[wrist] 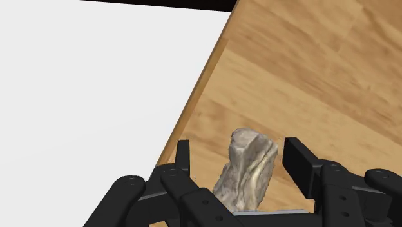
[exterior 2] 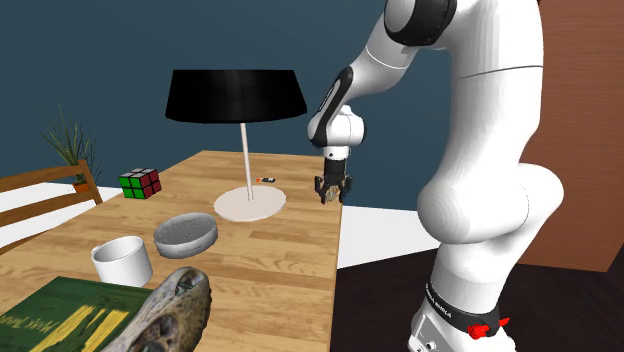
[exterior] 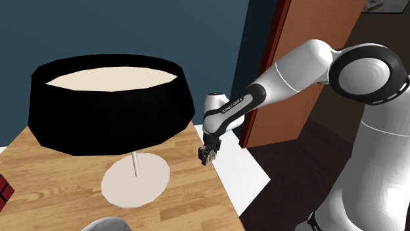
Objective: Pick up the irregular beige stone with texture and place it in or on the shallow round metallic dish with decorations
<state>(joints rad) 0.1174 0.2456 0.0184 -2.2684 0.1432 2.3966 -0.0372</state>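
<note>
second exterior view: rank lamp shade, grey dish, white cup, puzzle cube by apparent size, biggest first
1. lamp shade
2. grey dish and white cup: look about alike; cup is nearer the camera, so unranked
3. puzzle cube

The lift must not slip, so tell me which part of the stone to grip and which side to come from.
Grip the stone across its middle, probably from above. It stands as a tall, leaning lump by the edge of the table. The open gripper straddles it, with the fingers facing its rough flanks without touching.
</note>
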